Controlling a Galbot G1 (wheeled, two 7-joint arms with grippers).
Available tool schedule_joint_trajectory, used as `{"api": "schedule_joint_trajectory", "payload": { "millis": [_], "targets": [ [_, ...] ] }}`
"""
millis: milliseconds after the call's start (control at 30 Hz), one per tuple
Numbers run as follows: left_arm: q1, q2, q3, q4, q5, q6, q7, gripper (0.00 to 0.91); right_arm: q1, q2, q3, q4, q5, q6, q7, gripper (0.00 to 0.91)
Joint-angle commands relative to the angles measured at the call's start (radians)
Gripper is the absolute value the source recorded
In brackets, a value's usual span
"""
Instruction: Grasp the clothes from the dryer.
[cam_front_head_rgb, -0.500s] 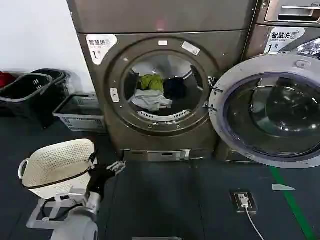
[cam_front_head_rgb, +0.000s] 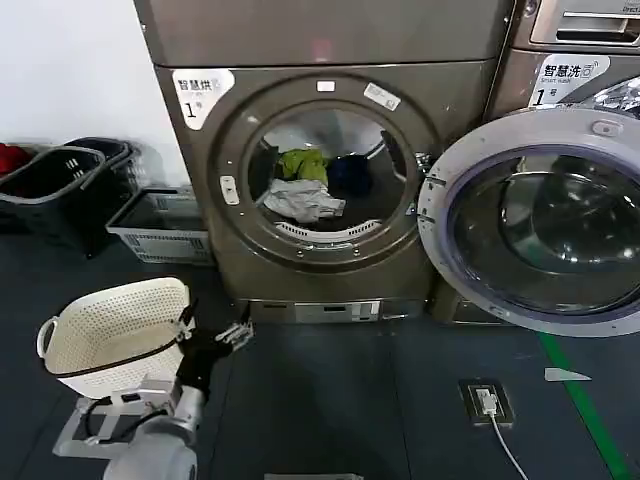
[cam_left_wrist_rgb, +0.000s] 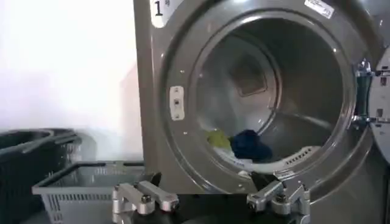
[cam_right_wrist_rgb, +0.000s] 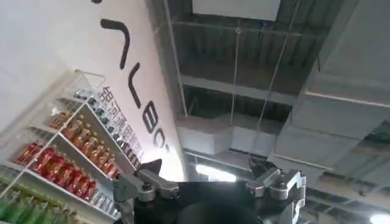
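Nothing is grasped yet: the clothes (cam_front_head_rgb: 305, 190) lie heaped inside the open dryer (cam_front_head_rgb: 320, 260) at twelve o'clock, while the released left pincer (cam_front_head_rgb: 232, 335) hovers low at seven o'clock, and the right pincer (cam_right_wrist_rgb: 210, 185), also released, points ceilingward.

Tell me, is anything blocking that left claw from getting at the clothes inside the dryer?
Nothing visible does. The dryer has its glass door swung fully aside, so the porthole is open. The clothes lie at the drum's front lip. The left gripper, jaws spread, sits low before the machine, beside the cream basket.
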Motion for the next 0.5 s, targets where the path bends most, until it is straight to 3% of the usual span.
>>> {"api": "schedule_joint_trajectory", "payload": {
  "millis": [33,500],
  "targets": [
    [0.002,0.0,0.003,-0.003,0.003,-0.002,0.001,0.907,0.003,0.0,-0.004,0.002,0.01,0.002,-0.004,0.907],
    [0.01,0.003,0.031,-0.005,0.013,0.001,-0.001,0.907,0.009,-0.001,-0.022,0.014,0.015,0.007,-0.007,0.907]
  ]
}}
